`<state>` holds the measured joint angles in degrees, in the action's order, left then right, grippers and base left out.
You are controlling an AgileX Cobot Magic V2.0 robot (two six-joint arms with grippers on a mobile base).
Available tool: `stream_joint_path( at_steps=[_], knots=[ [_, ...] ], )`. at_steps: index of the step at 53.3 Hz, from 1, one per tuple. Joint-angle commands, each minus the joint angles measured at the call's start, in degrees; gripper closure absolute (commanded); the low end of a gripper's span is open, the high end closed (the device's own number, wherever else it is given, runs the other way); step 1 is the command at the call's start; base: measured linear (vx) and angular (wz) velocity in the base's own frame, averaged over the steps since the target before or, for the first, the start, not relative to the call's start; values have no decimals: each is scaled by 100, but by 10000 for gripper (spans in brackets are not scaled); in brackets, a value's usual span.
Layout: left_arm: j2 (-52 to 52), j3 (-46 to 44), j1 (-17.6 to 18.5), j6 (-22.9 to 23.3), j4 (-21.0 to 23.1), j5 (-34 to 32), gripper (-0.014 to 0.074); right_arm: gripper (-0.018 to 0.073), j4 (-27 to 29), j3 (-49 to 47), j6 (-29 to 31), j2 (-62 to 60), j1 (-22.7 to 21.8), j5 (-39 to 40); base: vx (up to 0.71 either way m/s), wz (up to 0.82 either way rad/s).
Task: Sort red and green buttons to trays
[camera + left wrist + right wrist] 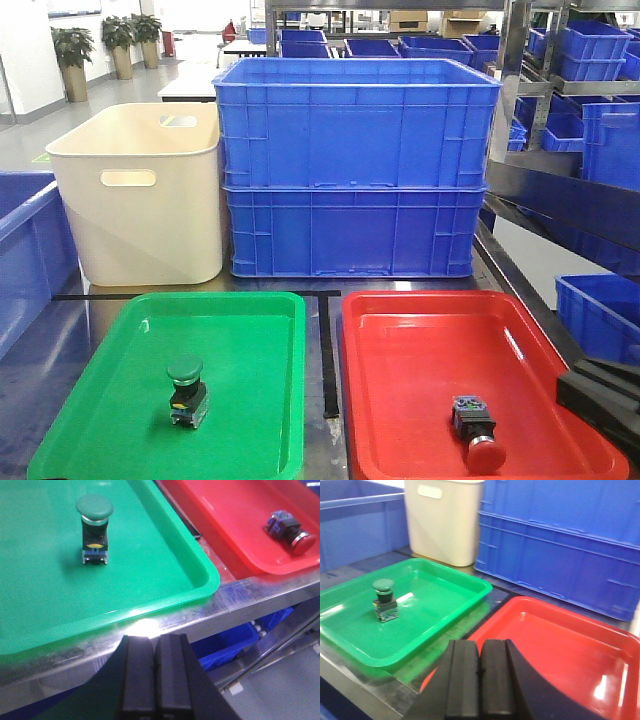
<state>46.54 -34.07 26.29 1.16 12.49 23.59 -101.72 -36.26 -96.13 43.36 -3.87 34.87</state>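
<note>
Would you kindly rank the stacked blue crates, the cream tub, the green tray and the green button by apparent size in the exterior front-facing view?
1. Stacked blue crates, clearly largest.
2-3. Green tray and cream tub: similar in apparent area, and the tray is nearer the camera, so I leave them unranked.
4. Green button, smallest by far.

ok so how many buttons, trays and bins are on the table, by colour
green mushroom-cap push button: 1
red mushroom-cap push button: 1
shallow green plastic tray: 1
shallow red plastic tray: 1
stacked deep blue plastic crates: 2
cream plastic tub with handle slots: 1
blue plastic bin beside the cream tub: 1
total: 8
</note>
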Motion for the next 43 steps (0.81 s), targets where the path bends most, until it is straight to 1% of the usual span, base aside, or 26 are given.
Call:
stream_joint_path(
  at_steps=[1,6,25,26,28,31,34,37,39,43],
  knots=[
    [-329,-36,45,-13,133,-483,602,569,5,-1,-8,-219,-27,-268,0,0],
    [-481,-36,45,-13,133,-396,602,569,22,29,-14,-305,-27,-251,0,0],
    [-467,-36,45,-24,121,-375,602,569,16,22,-14,-305,-27,-256,0,0],
    [-467,-36,45,-71,63,-413,602,569,16,22,-14,-305,-27,-256,0,0],
    [-467,21,36,-217,-237,-584,602,569,16,22,-14,-305,-27,-256,0,0],
    [-547,174,-15,-221,-715,-974,602,569,16,22,-14,-305,-27,-256,0,0],
    [-751,503,-129,-158,-1038,-1407,602,569,16,22,-14,-305,-27,-256,0,0],
    [-1098,886,-302,-158,-1213,-1811,602,569,16,22,-14,-305,-27,-256,0,1],
    [-1424,1141,-446,-158,-1249,-2003,602,569,16,22,-14,-305,-27,-256,0,1],
    [-2169,1820,-731,-207,-1249,-2107,602,569,16,22,-14,-305,-27,-256,0,0]
  ],
)
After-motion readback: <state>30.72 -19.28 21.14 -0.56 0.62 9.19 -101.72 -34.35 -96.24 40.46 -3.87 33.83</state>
